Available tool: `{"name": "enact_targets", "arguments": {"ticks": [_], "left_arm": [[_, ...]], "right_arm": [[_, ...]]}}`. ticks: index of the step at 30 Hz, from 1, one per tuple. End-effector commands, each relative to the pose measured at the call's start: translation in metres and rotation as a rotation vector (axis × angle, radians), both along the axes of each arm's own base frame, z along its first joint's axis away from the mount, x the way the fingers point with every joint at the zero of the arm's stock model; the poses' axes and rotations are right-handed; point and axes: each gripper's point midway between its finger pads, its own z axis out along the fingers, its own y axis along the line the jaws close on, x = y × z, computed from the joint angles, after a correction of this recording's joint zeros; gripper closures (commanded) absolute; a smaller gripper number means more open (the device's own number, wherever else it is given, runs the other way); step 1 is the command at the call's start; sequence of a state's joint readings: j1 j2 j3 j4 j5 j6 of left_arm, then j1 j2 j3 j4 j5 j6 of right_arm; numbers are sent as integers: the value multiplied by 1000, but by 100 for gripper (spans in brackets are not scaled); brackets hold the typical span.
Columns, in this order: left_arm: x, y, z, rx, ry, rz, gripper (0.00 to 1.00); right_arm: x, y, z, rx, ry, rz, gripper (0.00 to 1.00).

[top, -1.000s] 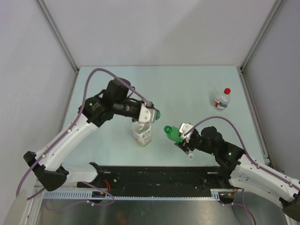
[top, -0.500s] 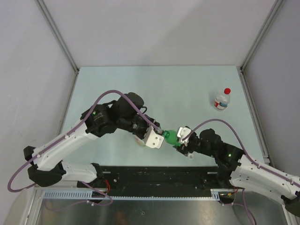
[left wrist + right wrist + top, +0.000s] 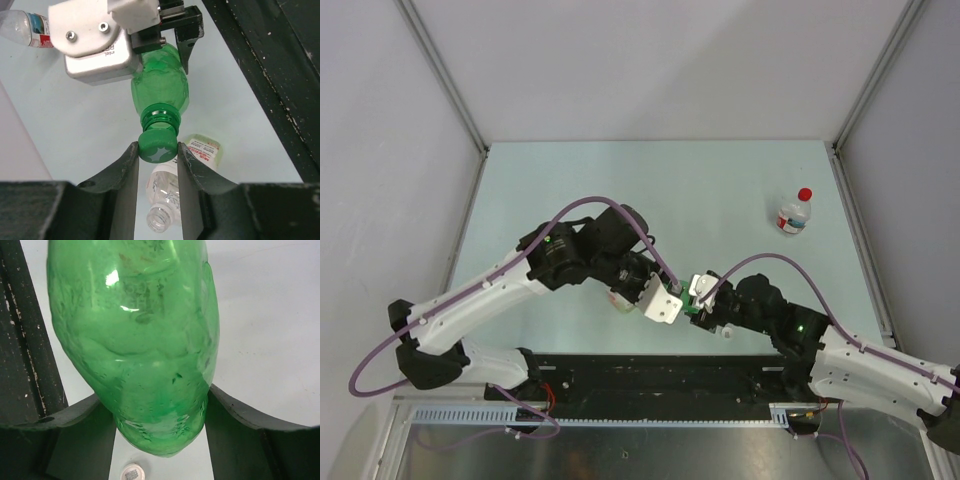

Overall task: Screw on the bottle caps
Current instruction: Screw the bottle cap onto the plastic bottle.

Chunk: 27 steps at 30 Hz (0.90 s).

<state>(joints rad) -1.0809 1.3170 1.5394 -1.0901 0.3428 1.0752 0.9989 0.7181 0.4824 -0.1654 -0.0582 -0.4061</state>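
Note:
In the left wrist view my left gripper (image 3: 158,150) is shut on the green cap (image 3: 158,146). The cap sits on the neck of the green bottle (image 3: 161,87), which is held tilted, neck up, above the table. My right gripper (image 3: 157,407) is shut on that bottle's body (image 3: 135,335) near its base. The white cap (image 3: 132,473) lies on the table below it, by the right wrist (image 3: 727,333). The red cap (image 3: 805,194) is on the small red-labelled bottle (image 3: 792,216) at the far right. From above, the two grippers meet at the table's near middle.
A wider clear bottle (image 3: 165,200) with an open neck lies on the table beneath the left gripper, mostly hidden under the left arm from above. The black base rail (image 3: 660,375) runs along the near edge. Grey walls enclose the table.
My left arm swung right and toward the near edge with the green cap, from over the clear bottle to the green bottle's neck. The right gripper edged slightly left with the bottle.

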Motion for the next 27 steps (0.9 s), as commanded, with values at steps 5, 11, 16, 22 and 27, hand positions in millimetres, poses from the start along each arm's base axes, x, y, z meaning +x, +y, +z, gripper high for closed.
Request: {"name": "enact_targets", "arguments": {"ticks": [5, 11, 16, 22, 27], "left_arm": [[-6, -5, 8, -4, -5, -40, 100], [-6, -12, 7, -1, 12, -39, 100], [-3, -14, -2, 35, 1, -24, 100], [6, -14, -20, 118, -47, 13, 100], [8, -13, -30, 167, -83, 30, 100]], "right_arm": [[9, 10, 25, 69, -79, 1, 100], [5, 12, 22, 59, -63, 26, 100], [5, 12, 25, 72, -44, 13, 100], [6, 13, 26, 69, -1, -17, 100], [7, 14, 25, 56, 26, -28, 100]]}}
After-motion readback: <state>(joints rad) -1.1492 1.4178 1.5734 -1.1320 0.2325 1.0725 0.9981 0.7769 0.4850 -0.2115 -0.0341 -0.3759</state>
